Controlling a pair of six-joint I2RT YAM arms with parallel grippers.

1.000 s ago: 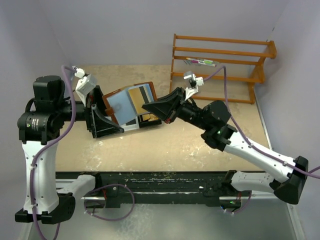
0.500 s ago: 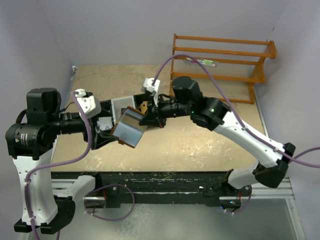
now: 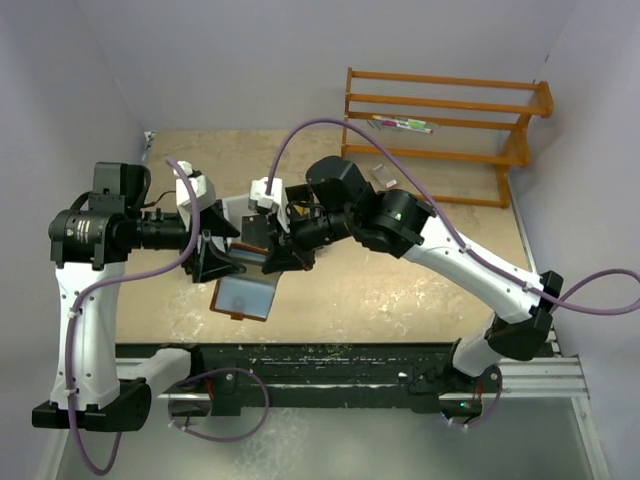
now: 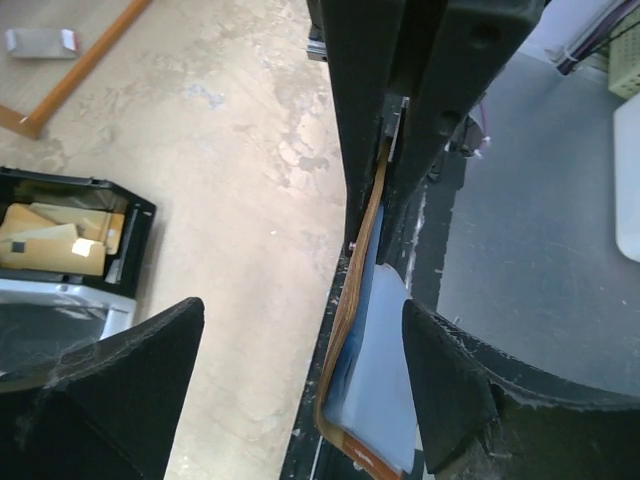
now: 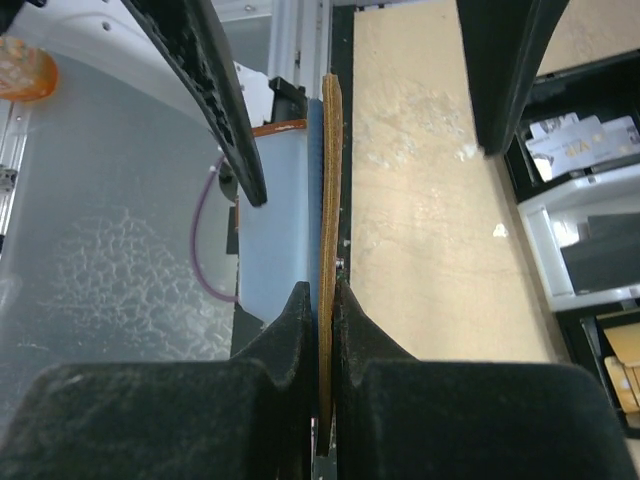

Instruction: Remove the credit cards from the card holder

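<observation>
Card holder hangs above the table, its right edge pinched tight in the right gripper.
Wooden rack stands at the far right. The black-and-white tray holding yellow pieces lies behind. The left gripper is spread, one finger on each side of the holder's light blue face; contact cannot be told.
</observation>
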